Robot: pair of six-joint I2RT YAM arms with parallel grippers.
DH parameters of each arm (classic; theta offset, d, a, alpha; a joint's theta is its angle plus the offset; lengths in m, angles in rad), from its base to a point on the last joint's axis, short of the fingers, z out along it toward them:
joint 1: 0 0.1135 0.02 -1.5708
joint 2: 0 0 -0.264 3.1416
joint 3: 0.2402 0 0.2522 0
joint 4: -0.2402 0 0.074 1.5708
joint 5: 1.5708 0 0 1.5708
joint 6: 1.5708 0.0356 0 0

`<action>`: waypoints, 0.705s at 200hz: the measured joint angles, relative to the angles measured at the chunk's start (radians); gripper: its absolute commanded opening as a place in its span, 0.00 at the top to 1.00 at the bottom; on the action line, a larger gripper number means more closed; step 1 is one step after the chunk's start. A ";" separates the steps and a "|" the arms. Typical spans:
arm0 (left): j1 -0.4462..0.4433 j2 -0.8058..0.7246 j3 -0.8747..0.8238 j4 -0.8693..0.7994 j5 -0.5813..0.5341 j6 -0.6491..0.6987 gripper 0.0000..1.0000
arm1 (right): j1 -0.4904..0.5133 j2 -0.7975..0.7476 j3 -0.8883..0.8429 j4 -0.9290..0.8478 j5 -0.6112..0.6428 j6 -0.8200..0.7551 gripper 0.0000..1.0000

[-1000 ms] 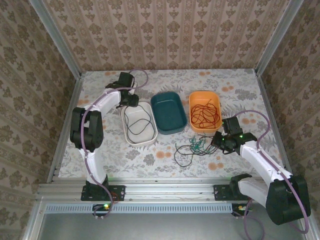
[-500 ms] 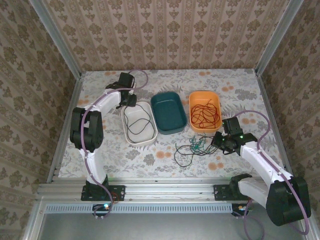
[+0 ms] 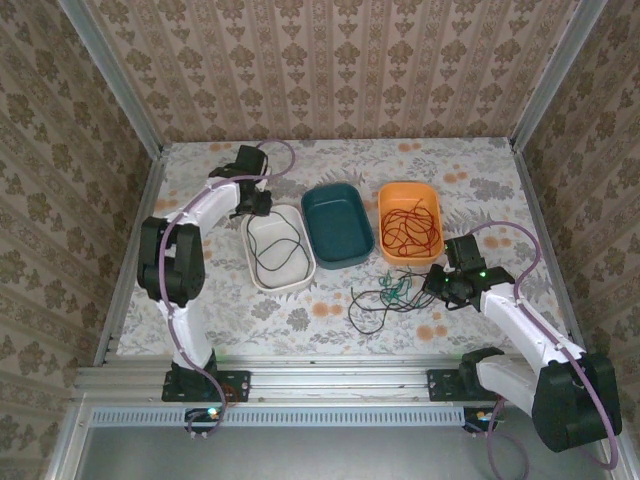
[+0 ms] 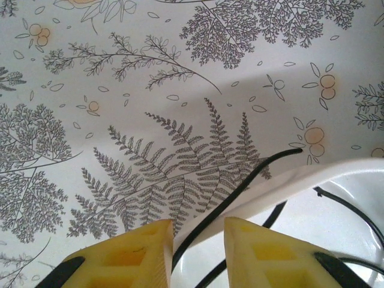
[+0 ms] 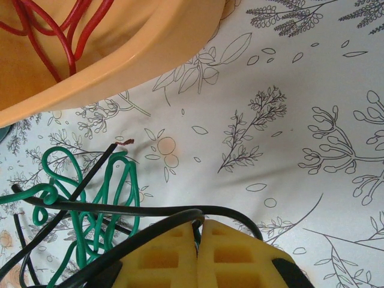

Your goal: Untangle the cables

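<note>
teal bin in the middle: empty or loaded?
Empty: the teal bin has a bare floor in the top view. The red cable lies in the orange bin, a black cable in the white bin.

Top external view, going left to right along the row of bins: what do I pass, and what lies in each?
white bin holding a black cable → teal bin → orange bin holding a red cable
</note>
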 measured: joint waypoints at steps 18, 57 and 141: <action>0.000 -0.020 -0.010 -0.008 0.000 0.000 0.70 | 0.000 0.000 0.000 0.000 0.000 0.000 1.00; 0.000 -0.090 -0.070 -0.026 -0.004 0.000 0.70 | 0.000 0.000 0.000 0.000 0.000 0.000 1.00; -0.032 -0.106 -0.154 -0.030 -0.035 -0.002 0.70 | 0.000 0.005 -0.003 0.000 0.000 0.000 1.00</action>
